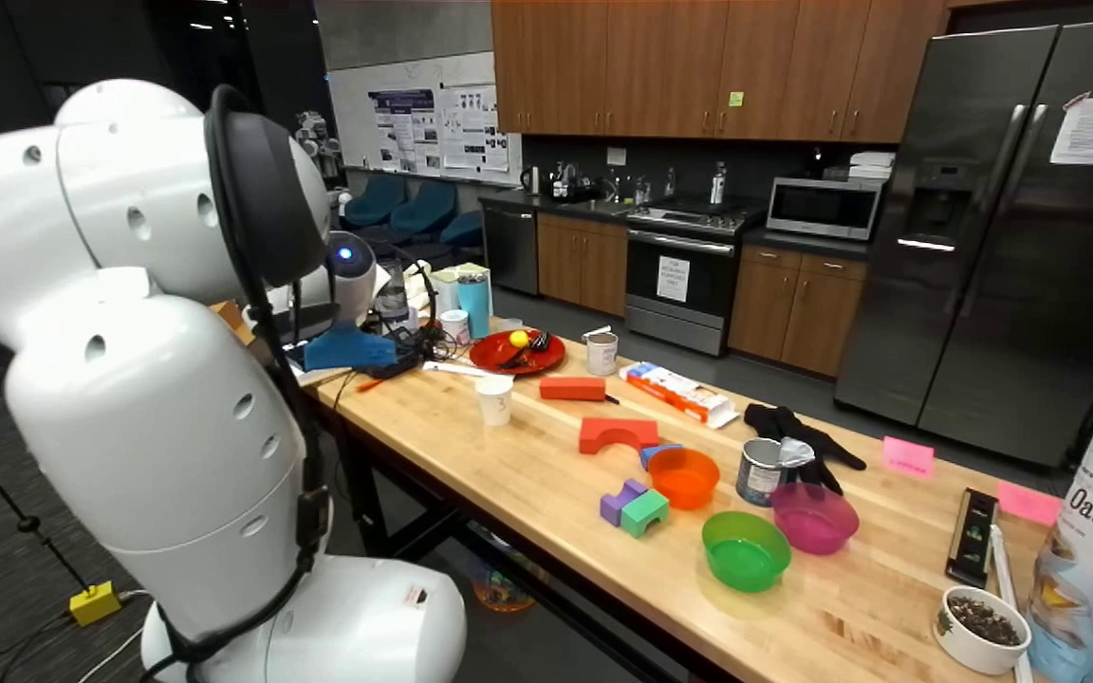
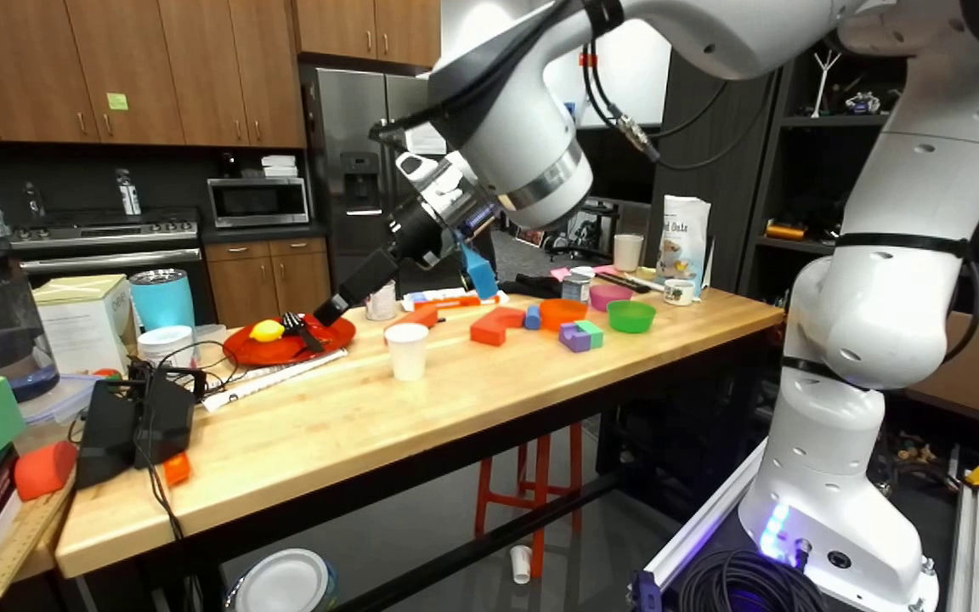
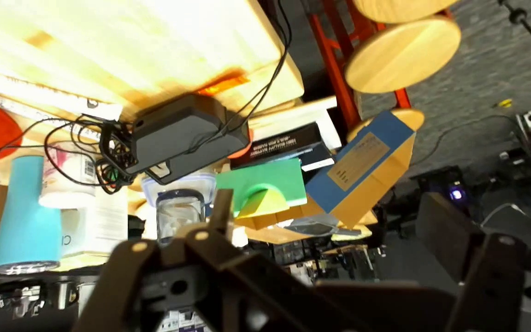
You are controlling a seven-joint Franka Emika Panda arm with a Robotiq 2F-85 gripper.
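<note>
My gripper (image 3: pixel 334 226) stands open in the wrist view, its dark fingers (image 3: pixel 447 235) far apart and nothing between them. Beyond them in that view lie a green arch block (image 3: pixel 265 180), a yellow block (image 3: pixel 262 204) and a blue-and-tan box (image 3: pixel 360 161). In an exterior view the dark gripper (image 2: pixel 338 304) points down toward the table, its tip overlapping the edge of a red plate (image 2: pixel 243 348) that holds a yellow lemon (image 2: pixel 268 331) and black utensils. It does not touch the plate but is well above it. A blue piece (image 2: pixel 479 272) hangs by the wrist.
A white paper cup (image 2: pixel 409 353) stands near the plate. Red blocks (image 1: pixel 618 433), an orange bowl (image 1: pixel 684 477), green bowl (image 1: pixel 746 552) and magenta bowl (image 1: pixel 814 518) sit farther along. A black device (image 3: pixel 187 129) with loose cables and a blue tumbler (image 3: pixel 28 216) occupy the near end.
</note>
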